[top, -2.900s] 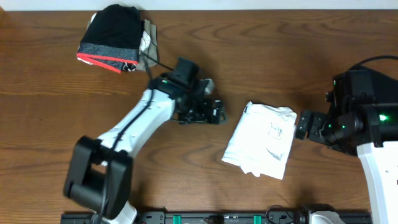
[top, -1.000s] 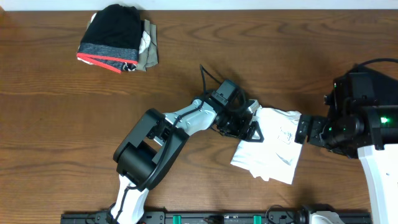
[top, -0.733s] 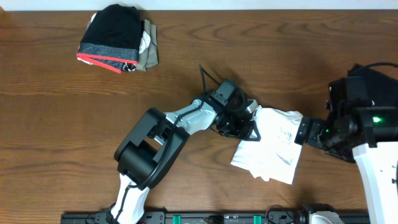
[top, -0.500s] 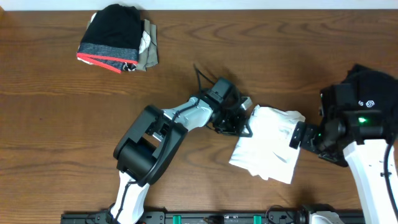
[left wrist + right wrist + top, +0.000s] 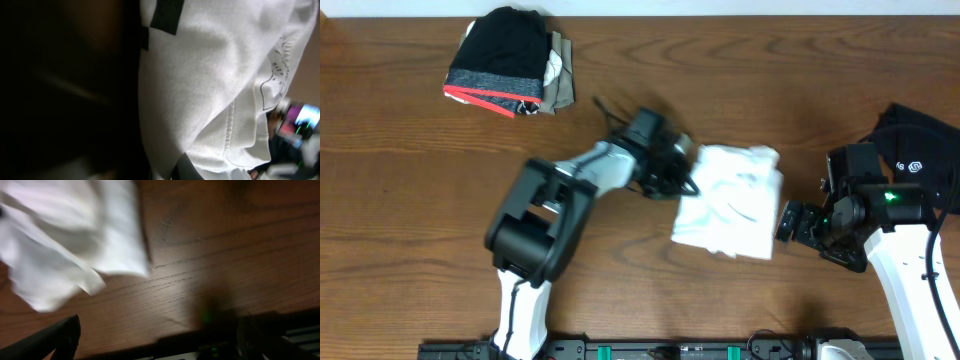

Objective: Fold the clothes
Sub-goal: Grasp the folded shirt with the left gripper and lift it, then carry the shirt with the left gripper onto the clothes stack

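Observation:
The white T-shirt (image 5: 730, 200) lies folded into a small wrinkled bundle in the middle of the wooden table (image 5: 650, 290). My left gripper (image 5: 678, 170) is shut on its upper left edge. White fabric (image 5: 210, 90) fills most of the left wrist view, pinched at a dark finger (image 5: 184, 169). My right gripper (image 5: 788, 222) stands open just right of the shirt, nothing between its fingers (image 5: 55, 340). In the right wrist view the shirt (image 5: 65, 245) sits upper left, apart from the jaws. A black garment with a small white logo (image 5: 918, 150) lies at the far right.
A stack of folded clothes (image 5: 505, 60), black on top with grey and red edges, sits at the back left. A black rail (image 5: 670, 350) runs along the table's front edge, and also shows in the right wrist view (image 5: 200, 347).
My left gripper has shut on the shirt's edge and dragged it to the left. The right arm followed leftward and toward the front, staying open.

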`<control>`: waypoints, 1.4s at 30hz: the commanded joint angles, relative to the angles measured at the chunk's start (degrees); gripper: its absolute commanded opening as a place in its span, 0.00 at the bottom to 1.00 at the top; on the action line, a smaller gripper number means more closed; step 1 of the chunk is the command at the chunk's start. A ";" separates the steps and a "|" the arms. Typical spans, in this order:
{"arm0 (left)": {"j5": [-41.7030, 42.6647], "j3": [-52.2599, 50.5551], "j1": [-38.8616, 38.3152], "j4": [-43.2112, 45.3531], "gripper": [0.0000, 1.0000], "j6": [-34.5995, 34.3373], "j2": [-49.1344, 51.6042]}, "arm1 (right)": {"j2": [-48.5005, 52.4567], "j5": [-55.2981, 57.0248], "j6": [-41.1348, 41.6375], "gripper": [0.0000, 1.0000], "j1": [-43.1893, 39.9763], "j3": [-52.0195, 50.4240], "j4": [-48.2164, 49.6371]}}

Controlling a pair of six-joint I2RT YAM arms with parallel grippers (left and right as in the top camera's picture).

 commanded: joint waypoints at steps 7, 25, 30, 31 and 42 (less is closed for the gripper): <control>-6.08 -0.44 14.78 -7.08 0.08 -2.95 1.09 | -0.37 -0.52 0.59 0.99 -0.37 -0.11 0.79; -7.63 -0.46 16.44 -5.84 0.98 0.24 1.46 | -0.35 -0.55 0.59 0.99 -0.37 -0.11 2.56; -7.63 -0.44 13.40 -4.52 0.98 0.20 2.51 | -0.37 -0.55 0.61 0.99 -0.37 -0.11 3.02; -7.63 -0.44 12.76 -4.35 0.98 0.22 2.69 | -0.37 -0.55 0.61 0.99 -0.37 -0.11 3.08; -8.87 -0.46 9.86 -4.11 0.77 0.24 2.80 | -0.28 -5.42 0.61 0.99 -0.37 -3.26 11.28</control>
